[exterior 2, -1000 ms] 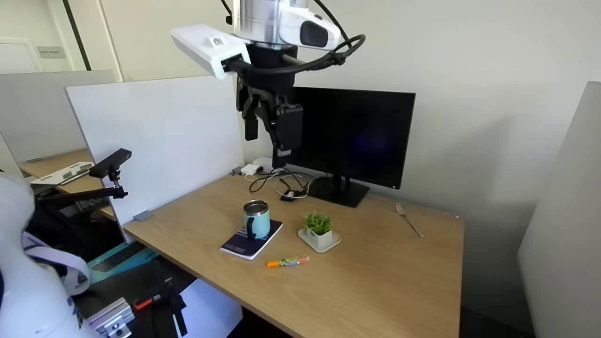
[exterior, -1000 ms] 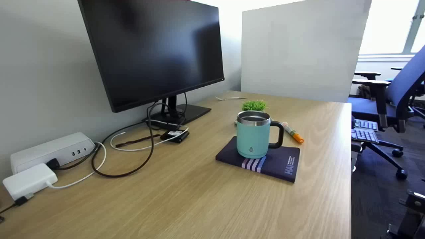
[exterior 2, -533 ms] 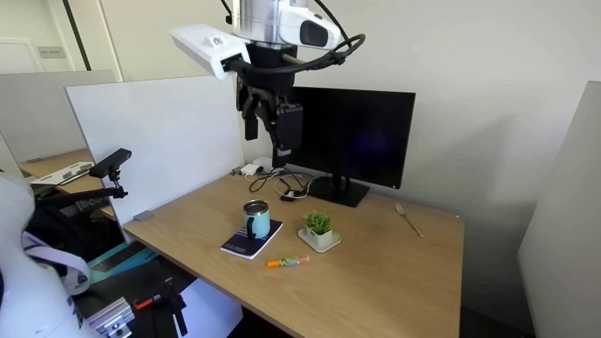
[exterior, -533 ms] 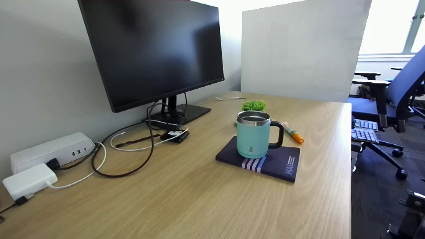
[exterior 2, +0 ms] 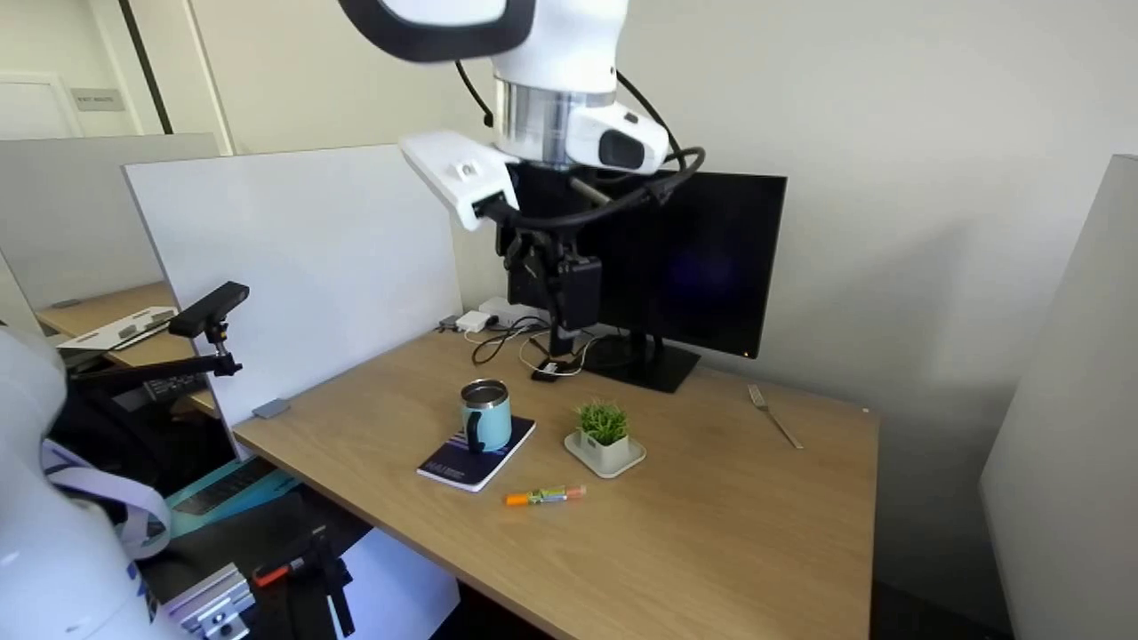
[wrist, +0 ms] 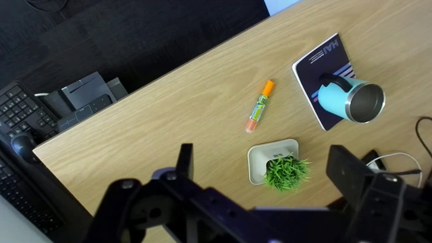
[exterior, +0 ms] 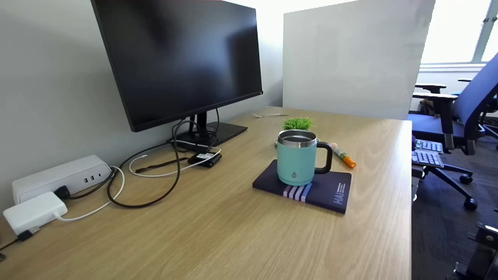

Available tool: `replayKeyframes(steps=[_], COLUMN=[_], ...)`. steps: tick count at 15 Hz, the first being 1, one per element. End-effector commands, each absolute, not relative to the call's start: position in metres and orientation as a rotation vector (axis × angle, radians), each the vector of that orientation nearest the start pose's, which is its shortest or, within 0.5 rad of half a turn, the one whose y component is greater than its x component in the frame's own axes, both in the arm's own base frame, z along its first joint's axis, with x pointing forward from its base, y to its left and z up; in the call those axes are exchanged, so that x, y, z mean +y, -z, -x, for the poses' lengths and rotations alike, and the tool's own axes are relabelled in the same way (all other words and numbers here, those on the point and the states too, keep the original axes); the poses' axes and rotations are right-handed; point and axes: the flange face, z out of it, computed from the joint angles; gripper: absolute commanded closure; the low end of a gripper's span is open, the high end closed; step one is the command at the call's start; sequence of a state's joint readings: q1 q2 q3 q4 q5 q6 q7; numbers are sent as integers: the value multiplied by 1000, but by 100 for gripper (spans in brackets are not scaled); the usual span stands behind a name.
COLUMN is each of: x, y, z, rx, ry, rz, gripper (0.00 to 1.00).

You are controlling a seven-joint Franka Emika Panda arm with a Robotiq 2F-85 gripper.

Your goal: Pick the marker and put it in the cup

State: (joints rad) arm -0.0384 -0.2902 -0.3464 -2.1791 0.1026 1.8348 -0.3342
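The marker lies flat on the desk, with an orange cap and a patterned green barrel; it shows in both exterior views (exterior: 343, 155) (exterior 2: 545, 496) and in the wrist view (wrist: 259, 107). The cup, a teal mug with a silvery rim and black handle, stands upright on a dark notebook, in both exterior views (exterior: 295, 165) (exterior 2: 489, 428) and the wrist view (wrist: 333, 100). My gripper (exterior 2: 538, 307) hangs high above the desk, apart from both. In the wrist view my gripper (wrist: 261, 148) has its fingers wide apart with nothing between them; the marker lies ahead of the fingertips.
A small potted plant (wrist: 287, 172) on a white tray (wrist: 254, 162) stands near the marker. The notebook (exterior: 330, 190) lies under the cup. A monitor (exterior 2: 685, 258), cables (exterior: 177, 167) and a power strip (exterior: 62, 177) stand at the back. A fork (exterior 2: 773, 416) lies farther off.
In an exterior view my arm and gripper have moved down and a little to the right in the last half second. The marker and cup have not moved.
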Motion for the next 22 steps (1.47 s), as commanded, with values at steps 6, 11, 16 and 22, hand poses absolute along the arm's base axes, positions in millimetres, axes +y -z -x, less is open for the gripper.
replayKeyframes(steps=[6, 11, 16, 22], x=[-106, -47, -15, -7], y=[-363, -307, -254, -201], z=[-501, -516, -521, -527], rx=[230, 237, 300, 329], ry=[-184, -297, -332, -292], rz=[2952, 2989, 3013, 3038], gripper=[0, 0, 0, 0])
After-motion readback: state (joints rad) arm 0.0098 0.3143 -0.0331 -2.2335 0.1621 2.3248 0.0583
